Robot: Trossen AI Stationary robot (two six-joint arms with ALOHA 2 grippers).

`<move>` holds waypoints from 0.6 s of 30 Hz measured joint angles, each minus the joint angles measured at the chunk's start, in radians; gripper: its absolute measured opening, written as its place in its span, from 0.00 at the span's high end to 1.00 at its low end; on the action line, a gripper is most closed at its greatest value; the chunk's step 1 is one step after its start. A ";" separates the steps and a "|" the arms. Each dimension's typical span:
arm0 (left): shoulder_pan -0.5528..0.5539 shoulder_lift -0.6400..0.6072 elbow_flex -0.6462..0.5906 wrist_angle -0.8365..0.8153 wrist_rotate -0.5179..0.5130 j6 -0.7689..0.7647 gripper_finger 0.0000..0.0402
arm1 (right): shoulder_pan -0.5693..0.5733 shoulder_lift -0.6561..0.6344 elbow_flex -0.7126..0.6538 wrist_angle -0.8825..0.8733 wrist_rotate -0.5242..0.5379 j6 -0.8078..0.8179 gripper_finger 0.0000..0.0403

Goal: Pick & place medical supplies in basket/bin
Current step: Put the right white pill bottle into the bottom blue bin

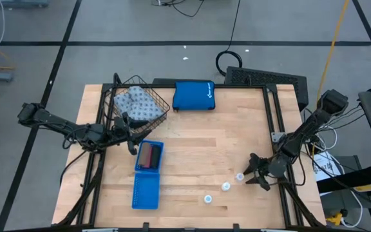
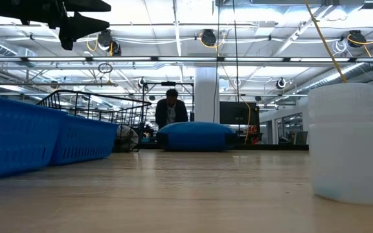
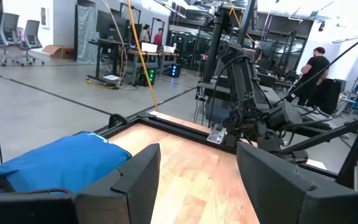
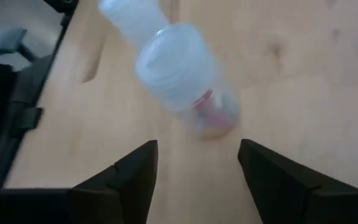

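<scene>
In the high view the wire basket holds the grey-blue patterned pack. The blue tray lies near it, and the brown and pink rolls sit in its far compartment. Three small white round containers stand in a slanting row on the wood; the nearest shows big in the low view. My right gripper is open just right of the end container, which stands ahead of its fingers. My left gripper is open, in the air between basket and tray.
The bright blue zip pouch lies at the table's far edge, also ahead of my left fingers. Black frame rails run along both table sides. Bare wood spreads across the table's middle. People stand in the room beyond.
</scene>
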 joint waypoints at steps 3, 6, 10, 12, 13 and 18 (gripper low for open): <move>0.000 0.000 0.000 0.000 0.000 0.009 0.44 | -0.001 0.038 0.000 0.055 0.072 -0.079 0.46; 0.000 0.000 0.000 0.000 0.000 0.012 0.44 | -0.002 0.082 0.000 0.115 0.133 -0.148 0.47; 0.000 0.000 0.000 0.000 0.000 0.012 0.44 | -0.003 0.151 0.001 0.208 0.146 -0.189 0.47; 0.000 0.000 0.000 0.000 -0.001 0.012 0.44 | -0.003 0.190 0.013 0.249 0.142 -0.191 0.47; 0.000 0.000 0.000 0.001 -0.003 0.012 0.44 | -0.002 0.209 0.022 0.266 0.143 -0.198 0.47; 0.000 0.000 0.000 0.002 -0.040 0.010 0.44 | -0.002 0.304 0.059 0.327 0.154 -0.246 0.47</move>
